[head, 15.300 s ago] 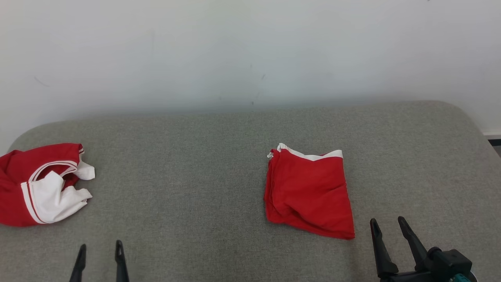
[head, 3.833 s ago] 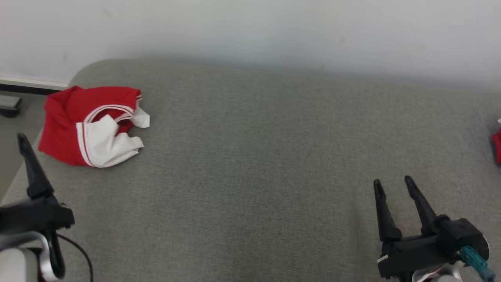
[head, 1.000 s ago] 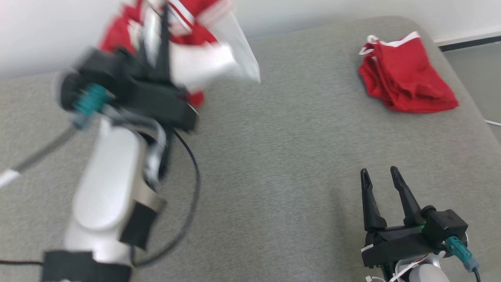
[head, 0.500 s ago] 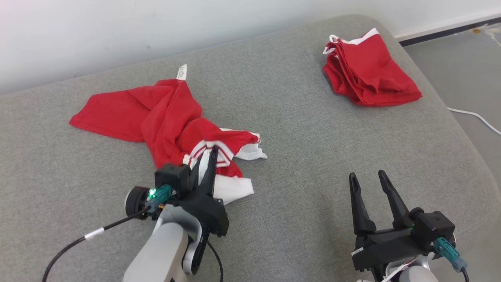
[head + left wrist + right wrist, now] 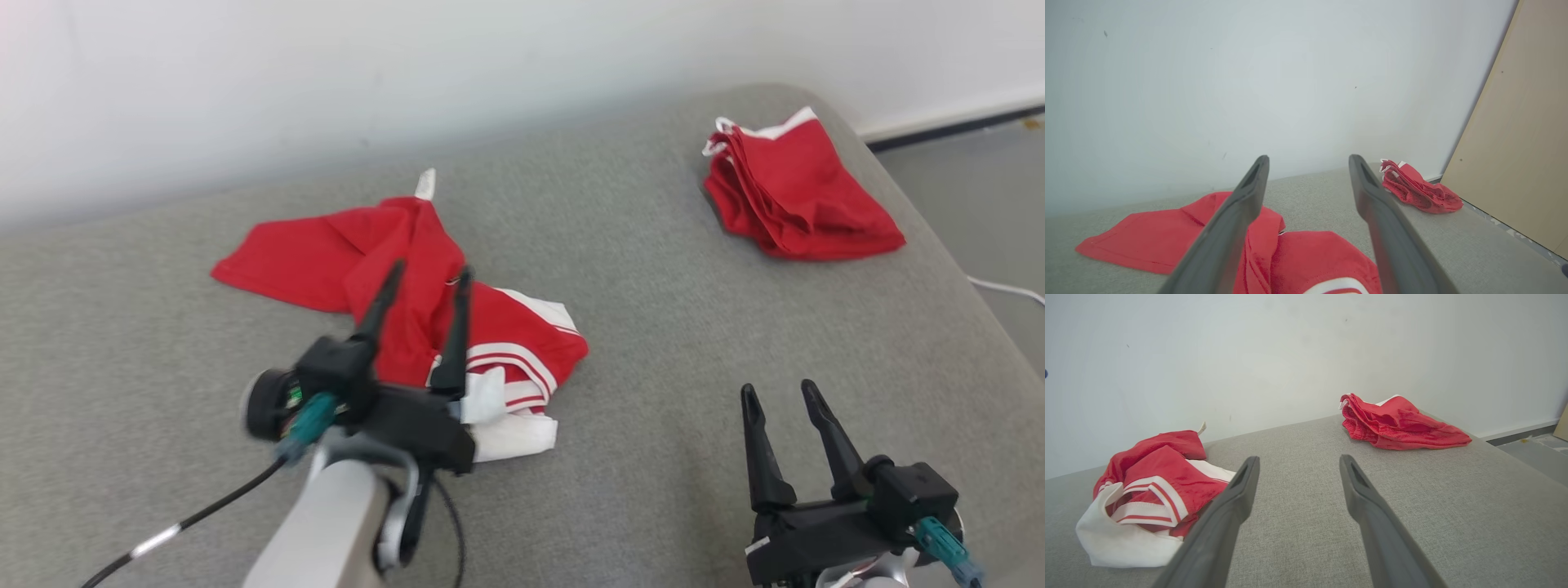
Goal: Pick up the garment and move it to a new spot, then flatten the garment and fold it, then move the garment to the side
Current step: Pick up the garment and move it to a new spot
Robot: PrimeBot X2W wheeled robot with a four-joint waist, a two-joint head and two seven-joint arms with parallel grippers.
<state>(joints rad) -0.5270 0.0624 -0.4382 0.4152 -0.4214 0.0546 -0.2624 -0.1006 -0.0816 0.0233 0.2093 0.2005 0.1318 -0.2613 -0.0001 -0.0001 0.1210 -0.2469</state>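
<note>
Two red pieces of cloth lie on a grey, coarse-woven cushion (image 5: 653,327) with rounded corners, below a plain white wall (image 5: 326,65) in the head view. The garment (image 5: 522,335), thin red fabric with white panels and striped trim, sprawls crumpled and half spread. A folded red piece (image 5: 800,196) sits well apart, far ahead and slightly right of the right gripper (image 5: 777,388). The left gripper (image 5: 432,269) hangs over the garment's near, white-trimmed end, its dark tapered fingers spread and gripping nothing; a black cable (image 5: 188,518) trails from its wrist. The right gripper is likewise open and empty over bare cushion, with the garment off to its left. In the left wrist view, the left gripper (image 5: 1308,158) has the garment (image 5: 1147,232) just below and ahead, and the folded red piece (image 5: 1421,192) ahead to the right, near a beige panel (image 5: 1523,143). In the right wrist view, the right gripper (image 5: 1298,458) points over bare weave, the garment (image 5: 1155,477) left of its fingers and the folded red piece (image 5: 1400,424) ahead to the right.
</note>
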